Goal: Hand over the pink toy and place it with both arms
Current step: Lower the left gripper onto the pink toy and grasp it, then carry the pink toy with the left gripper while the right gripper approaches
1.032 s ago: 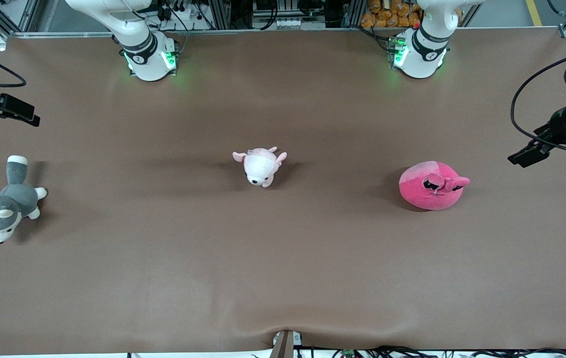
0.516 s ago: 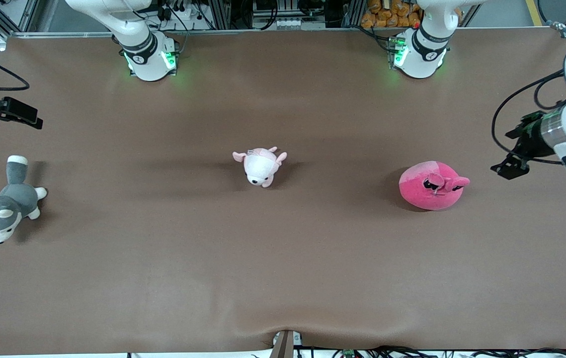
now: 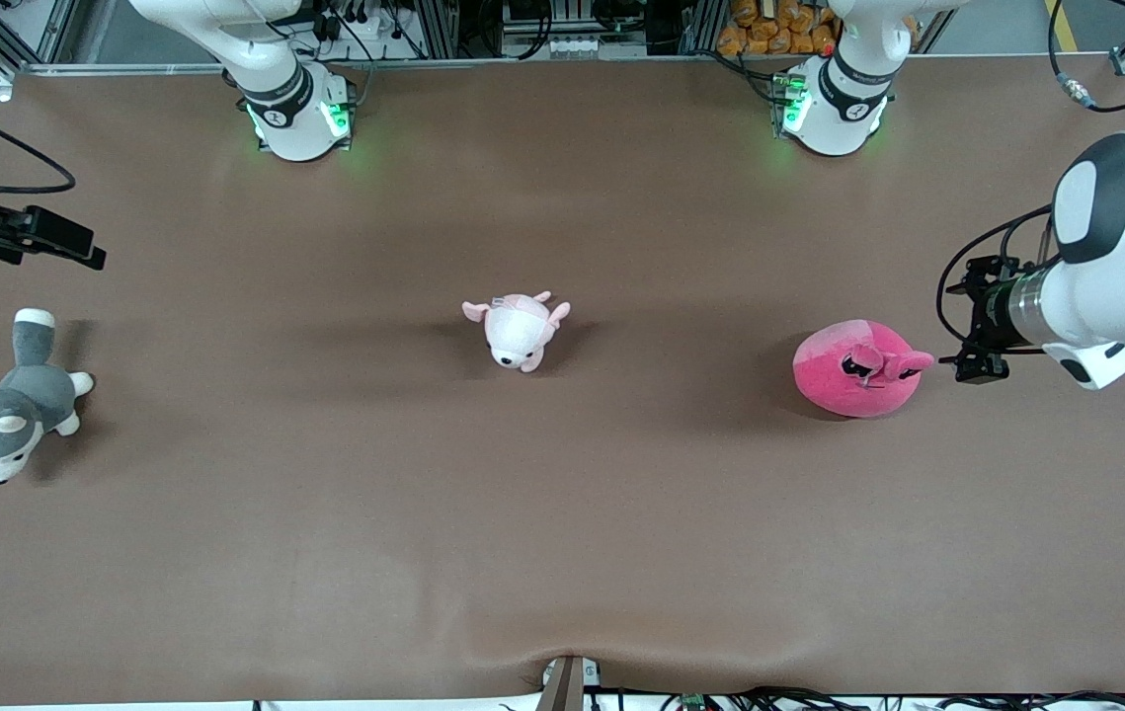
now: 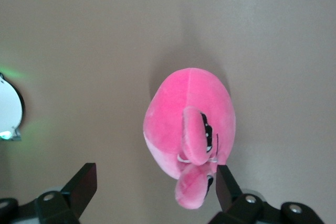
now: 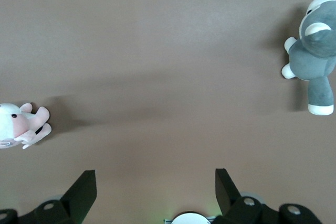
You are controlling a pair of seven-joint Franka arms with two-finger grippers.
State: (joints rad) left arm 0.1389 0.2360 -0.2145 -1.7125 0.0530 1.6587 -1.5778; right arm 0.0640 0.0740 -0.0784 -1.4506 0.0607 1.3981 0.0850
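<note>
**Left gripper lined up on the pink toy, nothing grasped**

The pink toy (image 3: 856,367) sits on the brown table (image 3: 562,553) toward the left arm's end, resting on its rounded body with its face and floppy ears turned up and toward the left arm's end. The left gripper (image 3: 975,367) is in the air just beside the toy at that end. In the left wrist view its two black fingers (image 4: 84,186) stand wide apart and bare, with the toy (image 4: 190,129) framed between and ahead of them. My reading: the jaws are spread this wide because the plush is bulky and has to fit between them, and the wrist is turned so they straddle the body rather than an ear. No contact is visible.

The right gripper (image 3: 63,242) is over the table's edge at the right arm's end, fingers (image 5: 83,188) also spread and empty; this arm is moving slowly in over the table.

Other items: a small pale pink-and-white plush animal (image 3: 517,330) lies mid-table, well apart from the pink toy. A grey-and-white husky plush (image 3: 7,413) lies at the right arm's end, near the right gripper. Neither blocks the left gripper's approach. The mid-table plush lies roughly between the two arms, so a low carry could brush it.
</note>
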